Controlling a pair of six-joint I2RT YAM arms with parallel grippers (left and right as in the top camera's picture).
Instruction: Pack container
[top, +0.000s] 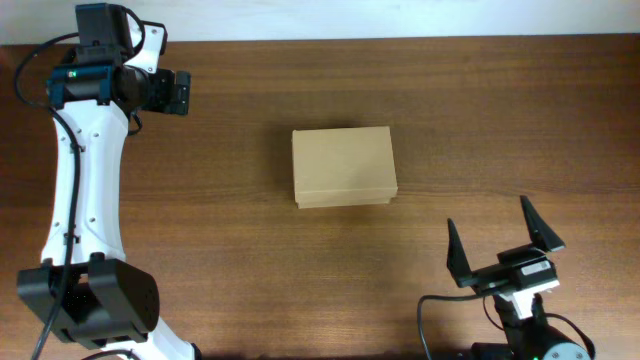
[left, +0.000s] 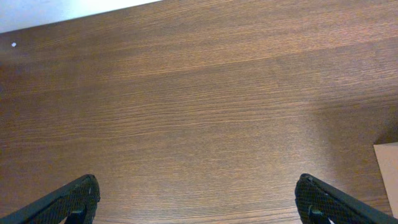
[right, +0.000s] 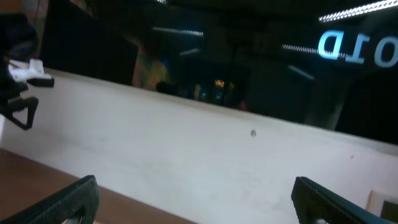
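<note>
The container (top: 343, 167) is a plain tan cardboard box. It lies with its lid closed in the middle of the table, and its corner shows at the right edge of the left wrist view (left: 388, 171). My left gripper (top: 182, 92) is open and empty at the far left, well away from the box, over bare wood (left: 198, 186). My right gripper (top: 488, 214) is open and empty near the front right edge. It is in front of the box, to its right, and apart from it. In the right wrist view (right: 196, 186) its fingers frame a low white wall with the dark room above it and a strip of the table at the lower left.
The wooden table (top: 230, 220) shows nothing on it besides the box. Its back edge meets a white wall (top: 400, 18). My left arm's base (top: 90, 300) stands at the front left corner and my right arm's base (top: 525, 330) at the front right.
</note>
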